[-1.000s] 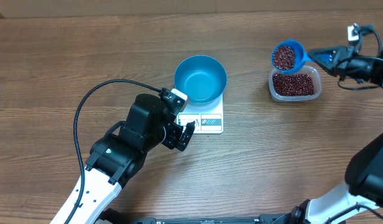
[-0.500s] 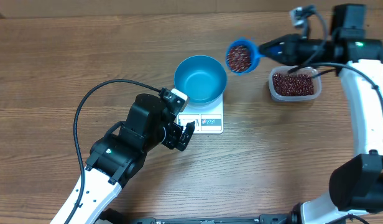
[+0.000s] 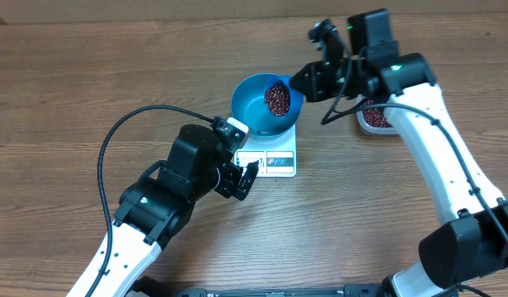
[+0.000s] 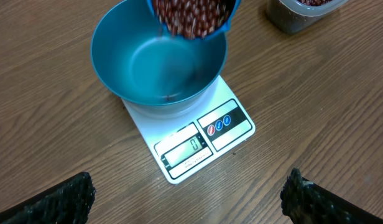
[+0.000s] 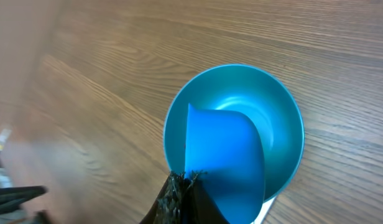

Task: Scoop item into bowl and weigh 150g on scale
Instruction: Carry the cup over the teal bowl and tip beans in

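Note:
The blue bowl [image 3: 252,106] stands on the white scale [image 3: 276,162], whose display shows 0. My right gripper [image 3: 313,82] is shut on the handle of a small blue scoop [image 3: 280,97], which hangs tilted over the bowl's right side. Red-brown beans [image 3: 277,99] fill the scoop. In the left wrist view the bowl [image 4: 151,65] looks nearly bare inside, with the scoop [image 4: 194,15] at its far rim. The right wrist view shows the scoop's back [image 5: 226,155] over the bowl [image 5: 280,121]. My left gripper [image 3: 245,181] stands open and empty above the scale's left edge.
A clear plastic tub [image 3: 373,119] with more beans sits right of the scale, mostly hidden under my right arm; its corner shows as the tub [image 4: 297,11] in the left wrist view. A black cable [image 3: 114,140] loops left of my left arm.
My right arm has swung left from above the tub, carrying the full scoop to over the bowl and tilting it. The left arm has not moved.

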### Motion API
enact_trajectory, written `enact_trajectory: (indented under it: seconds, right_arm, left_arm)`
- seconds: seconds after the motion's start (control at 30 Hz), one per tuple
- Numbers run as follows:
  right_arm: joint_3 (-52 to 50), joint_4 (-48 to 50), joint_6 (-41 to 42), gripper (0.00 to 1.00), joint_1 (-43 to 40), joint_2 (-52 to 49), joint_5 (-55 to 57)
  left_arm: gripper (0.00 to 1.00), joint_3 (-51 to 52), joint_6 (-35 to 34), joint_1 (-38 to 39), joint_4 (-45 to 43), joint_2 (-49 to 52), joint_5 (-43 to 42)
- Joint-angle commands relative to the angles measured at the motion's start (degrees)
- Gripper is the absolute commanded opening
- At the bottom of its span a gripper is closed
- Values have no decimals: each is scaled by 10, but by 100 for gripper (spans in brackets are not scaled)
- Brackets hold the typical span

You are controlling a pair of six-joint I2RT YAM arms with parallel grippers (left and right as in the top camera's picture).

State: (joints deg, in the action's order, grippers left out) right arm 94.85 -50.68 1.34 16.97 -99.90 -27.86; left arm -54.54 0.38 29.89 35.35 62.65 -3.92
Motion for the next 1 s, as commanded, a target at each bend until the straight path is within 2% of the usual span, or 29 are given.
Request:
enact_trajectory:
  seconds: [0.0,0.23,0.97]
  right_arm:
    - [17,9,2,4,31,16,108]
    - [17,19,2,4,75,16,186]
    - [15,76,-18,4,75,14,204]
  left_arm:
    - [100,-11,7,-3,-1,-1,-6]
    - [100,-11,7,-3,-1,-1,-6]
    - [100,-11,7,-3,-3,-1,-6]
